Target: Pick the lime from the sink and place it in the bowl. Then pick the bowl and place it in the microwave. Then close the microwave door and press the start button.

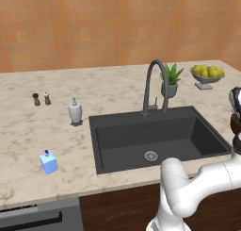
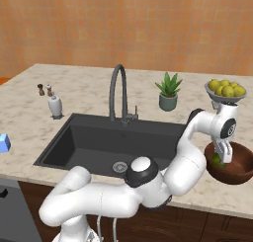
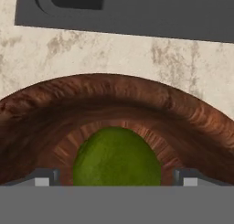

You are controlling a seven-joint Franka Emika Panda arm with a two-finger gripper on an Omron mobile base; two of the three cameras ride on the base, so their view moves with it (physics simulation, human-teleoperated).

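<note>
The green lime [image 3: 116,157] lies at the bottom of the reddish-brown bowl [image 3: 114,88], which stands on the counter right of the sink [image 2: 64,147]. My gripper [image 2: 223,152] points down into the bowl [image 2: 237,169], just above the lime [image 2: 216,159]. Its fingertips [image 3: 43,178] stand wide apart on either side of the fruit, with a gap on each side, so the gripper [image 3: 116,177] is open and holds nothing. The dark sink [image 1: 94,145] basin holds only its silver drain [image 1: 150,155]. The microwave and its door are out of view.
A grey footed dish of lemons [image 2: 226,90] stands behind the bowl, and a potted plant [image 2: 168,95] sits beside the arched faucet [image 2: 117,88]. A soap dispenser [image 1: 75,112], two shakers [image 1: 41,99] and a blue bottle [image 1: 48,162] are left of the sink.
</note>
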